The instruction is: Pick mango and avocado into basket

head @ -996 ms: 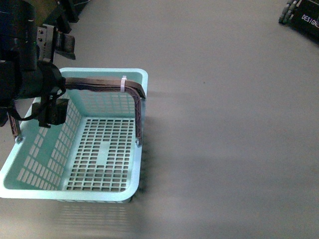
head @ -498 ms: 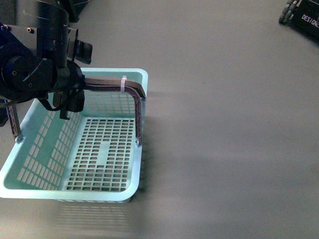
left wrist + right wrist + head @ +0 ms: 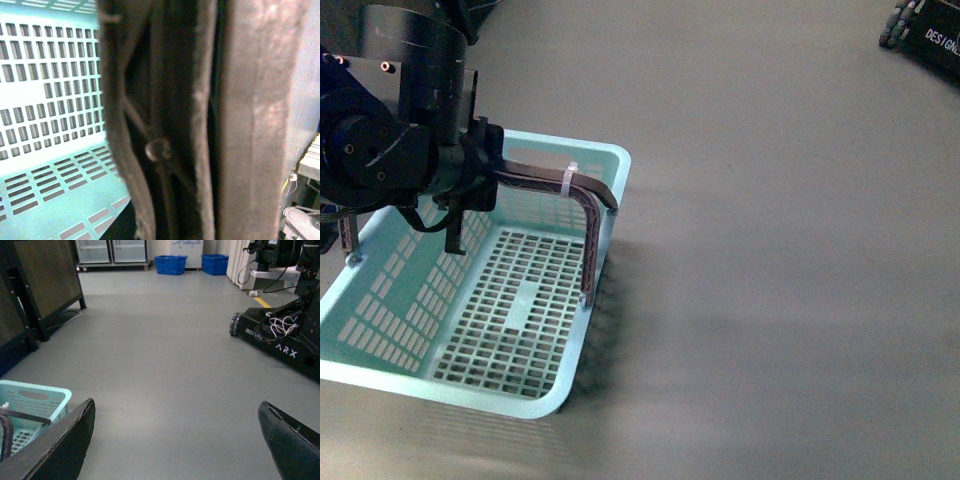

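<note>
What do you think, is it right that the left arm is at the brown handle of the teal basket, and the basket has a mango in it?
Not quite. The basket has no mango in it: the front view shows only its bare slotted floor. The rest stands: the left end effector is at the brown handle.
</note>
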Controlling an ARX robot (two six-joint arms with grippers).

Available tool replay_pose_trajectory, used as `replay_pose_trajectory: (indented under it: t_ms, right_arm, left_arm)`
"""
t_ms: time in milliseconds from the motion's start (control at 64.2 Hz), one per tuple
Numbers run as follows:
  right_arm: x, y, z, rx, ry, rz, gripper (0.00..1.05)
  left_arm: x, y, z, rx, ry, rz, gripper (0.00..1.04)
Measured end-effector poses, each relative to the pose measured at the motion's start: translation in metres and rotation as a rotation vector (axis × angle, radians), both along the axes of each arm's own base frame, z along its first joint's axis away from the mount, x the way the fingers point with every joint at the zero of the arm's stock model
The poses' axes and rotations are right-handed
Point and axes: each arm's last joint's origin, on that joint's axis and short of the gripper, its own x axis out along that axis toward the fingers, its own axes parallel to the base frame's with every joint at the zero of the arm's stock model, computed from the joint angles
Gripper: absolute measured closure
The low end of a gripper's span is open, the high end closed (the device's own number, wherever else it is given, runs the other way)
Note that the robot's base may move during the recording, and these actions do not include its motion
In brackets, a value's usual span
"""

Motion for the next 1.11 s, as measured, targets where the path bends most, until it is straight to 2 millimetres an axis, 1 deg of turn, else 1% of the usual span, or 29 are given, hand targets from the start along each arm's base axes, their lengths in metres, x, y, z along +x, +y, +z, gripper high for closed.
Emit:
replay_pose_trajectory:
  t_ms: [78, 156, 187, 234, 265, 343, 374, 389, 467, 483, 514, 545, 623, 701, 716, 778, 872, 981, 1105]
  right_arm:
    - [0.0, 0.0, 0.0, 0.0, 0.0, 0.0, 0.09]
    - [0.0, 0.0, 0.0, 0.0, 0.0, 0.0, 0.09]
    - [0.0, 0.0, 0.0, 0.0, 0.0, 0.0, 0.09]
    - [0.0, 0.0, 0.0, 0.0, 0.0, 0.0, 0.09]
    - [0.0, 0.0, 0.0, 0.0, 0.0, 0.0, 0.09]
    - [0.0, 0.0, 0.0, 0.0, 0.0, 0.0, 0.09]
    - [0.0, 0.0, 0.0, 0.0, 0.0, 0.0, 0.09]
    - [0.0, 0.0, 0.0, 0.0, 0.0, 0.0, 0.09]
    - [0.0, 0.0, 0.0, 0.0, 0.0, 0.0, 0.09]
    - [0.0, 0.0, 0.0, 0.0, 0.0, 0.0, 0.09]
    - [0.0, 0.0, 0.0, 0.0, 0.0, 0.0, 0.09]
    - [0.0, 0.0, 0.0, 0.0, 0.0, 0.0, 0.09]
    - [0.0, 0.0, 0.0, 0.0, 0.0, 0.0, 0.09]
    - [0.0, 0.0, 0.0, 0.0, 0.0, 0.0, 0.09]
    - [0.0, 0.0, 0.0, 0.0, 0.0, 0.0, 0.09]
    - [0.0, 0.0, 0.0, 0.0, 0.0, 0.0, 0.09]
    - [0.0, 0.0, 0.0, 0.0, 0.0, 0.0, 0.09]
    - [0.0, 0.0, 0.0, 0.0, 0.0, 0.0, 0.09]
    - [0.0, 0.0, 0.0, 0.0, 0.0, 0.0, 0.09]
  left_arm:
    - [-0.009, 0.002, 0.011, -0.007, 0.005, 0.007, 0.91]
    - [-0.021, 0.003, 0.03, -0.016, -0.013, 0.02, 0.91]
    - [-0.027, 0.004, 0.041, -0.016, -0.019, 0.026, 0.91]
    - [-0.037, 0.005, 0.061, -0.017, -0.035, 0.038, 0.91]
    - [-0.041, 0.006, 0.07, -0.02, -0.041, 0.042, 0.91]
    - [-0.057, 0.009, 0.106, -0.035, -0.08, 0.068, 0.91]
    - [-0.062, 0.011, 0.115, -0.039, -0.09, 0.075, 0.91]
    - [-0.068, 0.012, 0.128, -0.046, -0.105, 0.084, 0.91]
    - [-0.093, 0.019, 0.174, -0.062, -0.158, 0.116, 0.91]
    - [-0.096, 0.02, 0.178, -0.063, -0.163, 0.12, 0.91]
    - [-0.107, 0.022, 0.195, -0.069, -0.181, 0.134, 0.91]
    - [-0.116, 0.024, 0.207, -0.074, -0.196, 0.143, 0.91]
    - [-0.137, 0.028, 0.232, -0.092, -0.227, 0.161, 0.91]
    - [-0.154, 0.031, 0.248, -0.107, -0.249, 0.17, 0.91]
    - [-0.162, 0.032, 0.254, -0.113, -0.258, 0.173, 0.91]
    - [-0.183, 0.035, 0.268, -0.128, -0.272, 0.179, 0.91]
    - [-0.202, 0.036, 0.278, -0.137, -0.275, 0.181, 0.91]
    - [-0.22, 0.037, 0.289, -0.111, -0.271, 0.188, 0.91]
    - [-0.227, 0.039, 0.296, -0.082, -0.283, 0.187, 0.91]
